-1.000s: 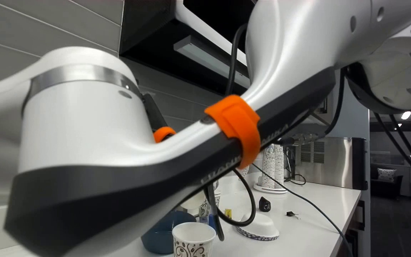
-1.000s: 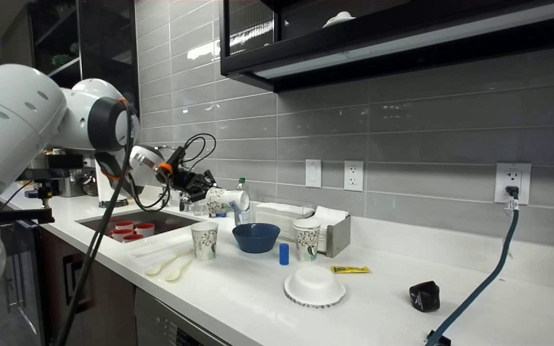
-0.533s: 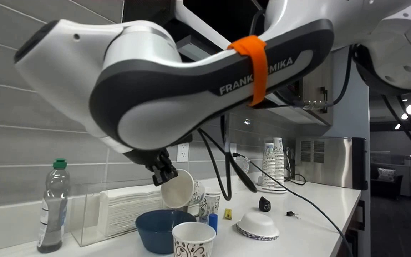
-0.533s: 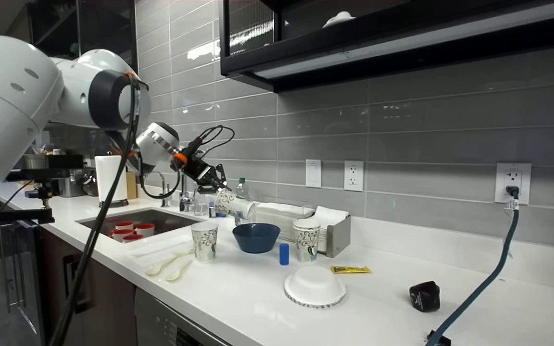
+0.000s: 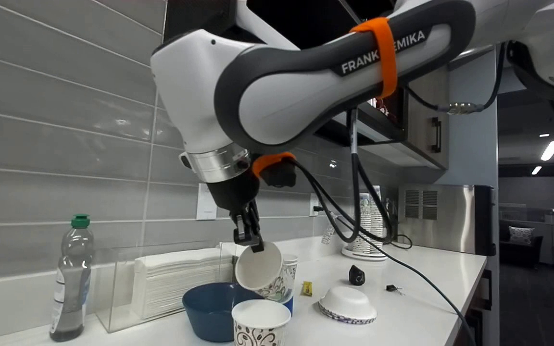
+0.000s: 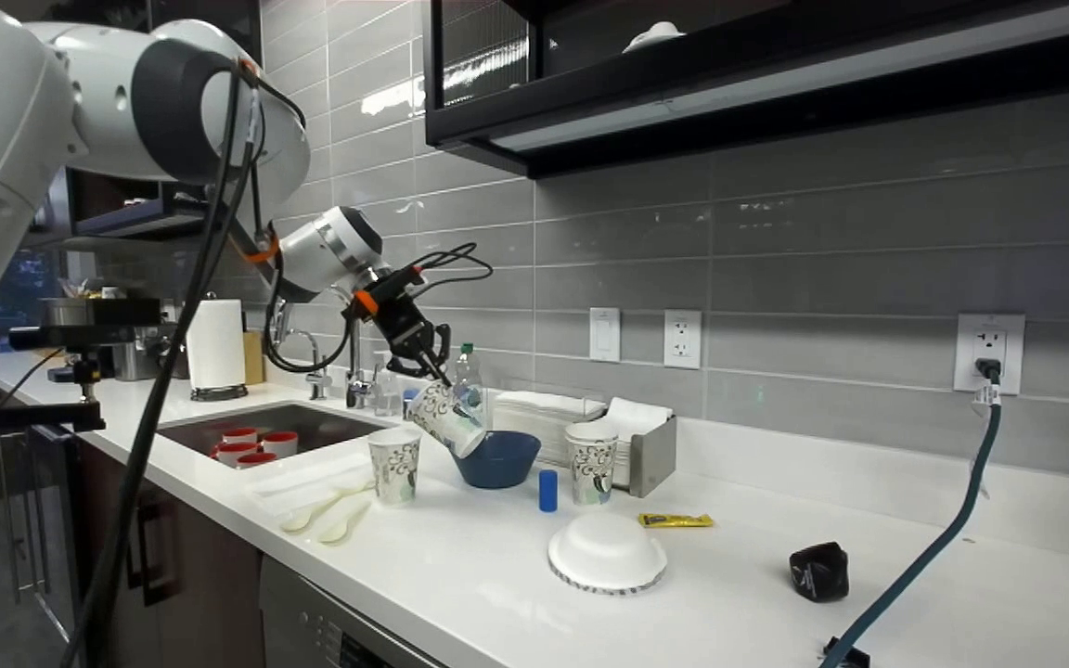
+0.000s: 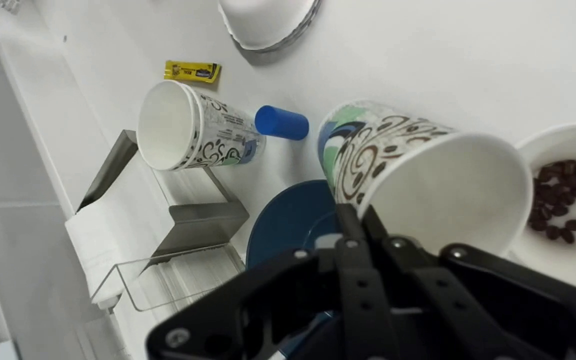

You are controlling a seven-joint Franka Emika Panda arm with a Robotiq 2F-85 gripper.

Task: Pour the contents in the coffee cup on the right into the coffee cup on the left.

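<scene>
My gripper (image 7: pixel 361 215) is shut on the rim of a paper coffee cup (image 7: pixel 388 150) with a brown swirl print. One finger is inside the cup and one outside. The held cup is tilted in the air, mouth up and base down, in both exterior views (image 5: pixel 259 269) (image 6: pixel 444 419). No beans show in the visible part of its inside. The receiving coffee cup (image 7: pixel 558 260) stands upright on the counter with dark coffee beans in its bottom; it also shows in both exterior views (image 5: pixel 260 324) (image 6: pixel 395 473). The held cup overlaps its edge in the wrist view.
A blue bowl (image 6: pixel 495 464) stands close to the held cup. Stacked cups (image 6: pixel 592 468), a blue cylinder (image 6: pixel 547 490), a napkin holder (image 6: pixel 653 455), an upturned white bowl stack (image 6: pixel 607 557), spoons (image 6: pixel 344 518) and a sink (image 6: pixel 312 427) with red mugs are around. A bottle (image 5: pixel 72 281) stands behind.
The held cup has swung from nearly level to tilted with its mouth higher than its base. The gripper now points more steeply down. The arm has risen and moved; the receiving cup has not moved.
</scene>
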